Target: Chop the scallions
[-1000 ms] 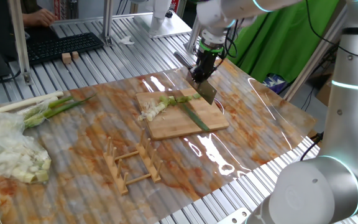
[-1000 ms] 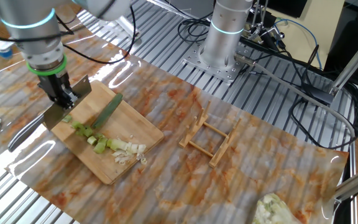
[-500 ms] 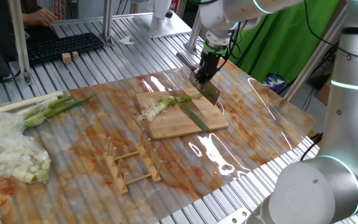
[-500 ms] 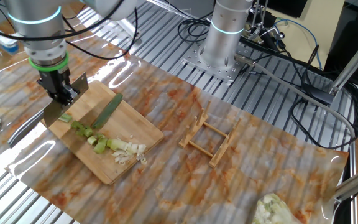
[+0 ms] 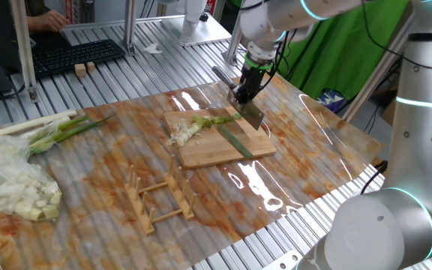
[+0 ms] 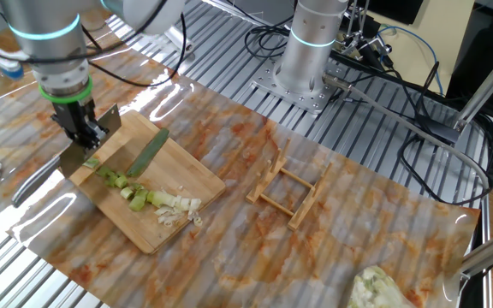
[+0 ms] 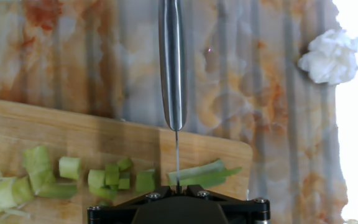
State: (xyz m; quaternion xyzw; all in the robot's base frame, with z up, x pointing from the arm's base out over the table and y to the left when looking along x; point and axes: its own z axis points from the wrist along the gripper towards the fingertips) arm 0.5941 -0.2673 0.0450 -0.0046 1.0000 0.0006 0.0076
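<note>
Scallions [image 5: 214,122] lie on the wooden cutting board [image 5: 223,148], their length running along the board and square across the blade of the knife [image 6: 88,147]; in the hand view the uncut green stretch [image 7: 199,173] sits directly under the blade's edge, with the chopped white and pale-green bits [image 7: 107,177] trailing off to one side. Above them the gripper [image 6: 84,128] points straight down, its fingers pressed together on the knife, the handle [image 7: 172,59] sticking out past the board's edge. Judging by this, the coming cut falls across the stalk's long axis.
</note>
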